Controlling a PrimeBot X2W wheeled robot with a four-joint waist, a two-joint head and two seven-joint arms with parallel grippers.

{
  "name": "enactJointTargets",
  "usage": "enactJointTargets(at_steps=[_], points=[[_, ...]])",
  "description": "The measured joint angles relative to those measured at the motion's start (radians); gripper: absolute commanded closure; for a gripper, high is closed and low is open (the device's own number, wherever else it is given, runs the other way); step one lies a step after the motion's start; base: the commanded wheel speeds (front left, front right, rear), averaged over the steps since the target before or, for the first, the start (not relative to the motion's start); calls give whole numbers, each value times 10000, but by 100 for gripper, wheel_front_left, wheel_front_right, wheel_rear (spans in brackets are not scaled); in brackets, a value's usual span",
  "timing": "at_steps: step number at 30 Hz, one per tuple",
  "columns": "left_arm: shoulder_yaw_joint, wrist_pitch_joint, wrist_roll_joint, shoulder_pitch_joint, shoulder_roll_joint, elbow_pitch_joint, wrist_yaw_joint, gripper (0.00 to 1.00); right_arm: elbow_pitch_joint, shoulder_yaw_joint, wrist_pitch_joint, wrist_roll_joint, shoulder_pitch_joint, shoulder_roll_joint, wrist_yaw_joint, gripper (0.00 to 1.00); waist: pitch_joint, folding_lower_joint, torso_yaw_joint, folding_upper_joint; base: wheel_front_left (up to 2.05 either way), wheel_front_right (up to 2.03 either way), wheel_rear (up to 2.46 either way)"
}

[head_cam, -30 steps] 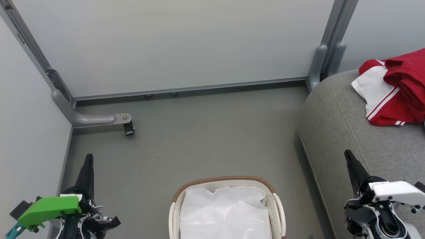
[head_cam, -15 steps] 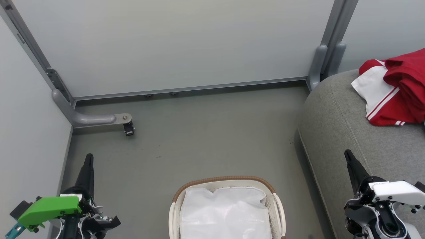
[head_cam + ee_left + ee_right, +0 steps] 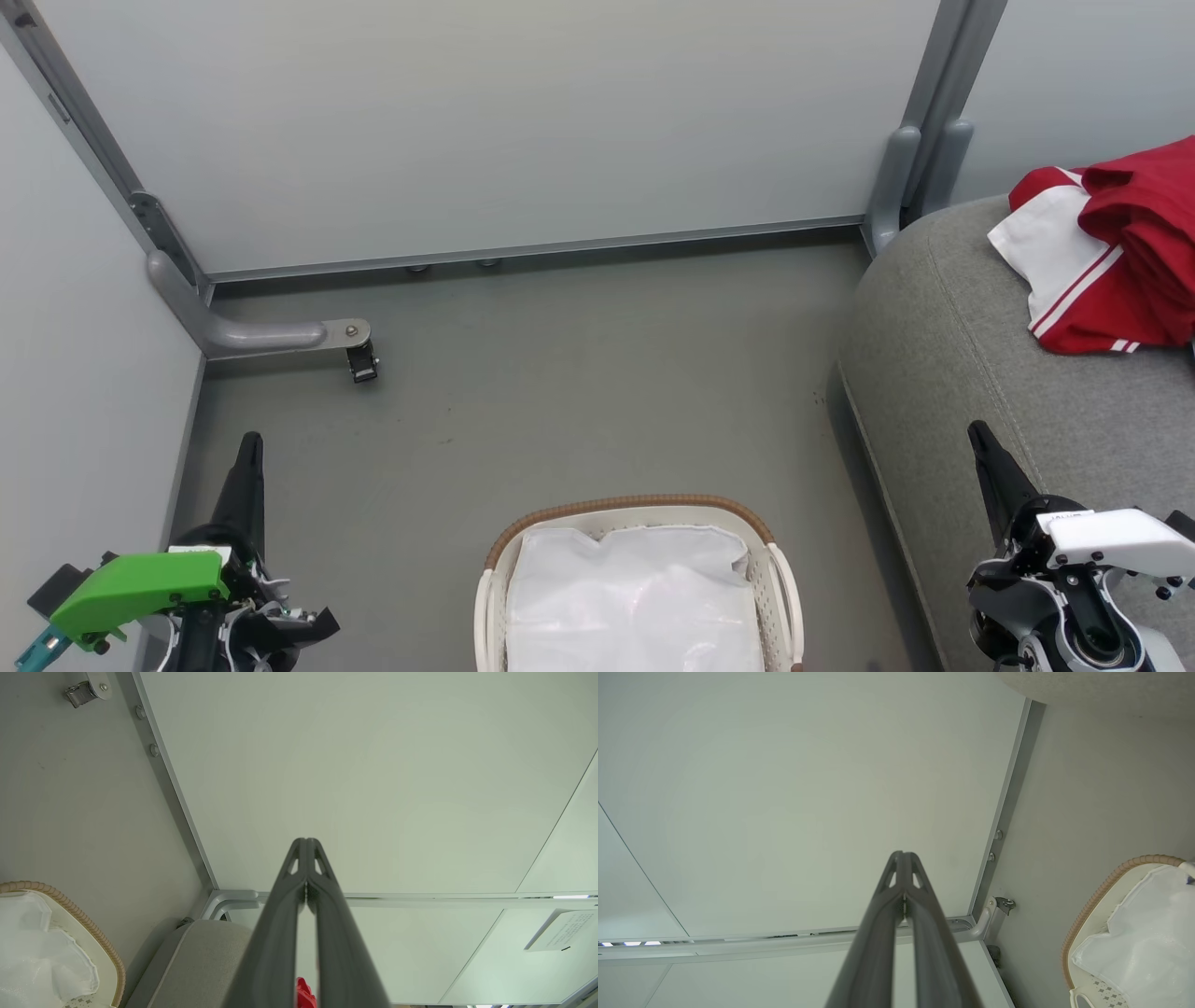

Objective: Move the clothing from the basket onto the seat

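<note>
Red-and-white clothing lies heaped on the grey seat, at far right. Basket stands on the floor near the seat, not touching it; white liner inside. Left gripper low left over floor, fingers pressed together, empty. Right gripper at seat's front edge, fingers likewise pressed together, empty.

The clothes lie on the sofa. The sofa stands right of the basket.
</note>
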Motion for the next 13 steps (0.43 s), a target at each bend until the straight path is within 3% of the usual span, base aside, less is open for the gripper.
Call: enactJointTargets(at_steps=[13], points=[[8,2,0,0,-4,0,0,100,0,0,0,0,-1,0,2,100,0,0,0,0,0,0,0]])
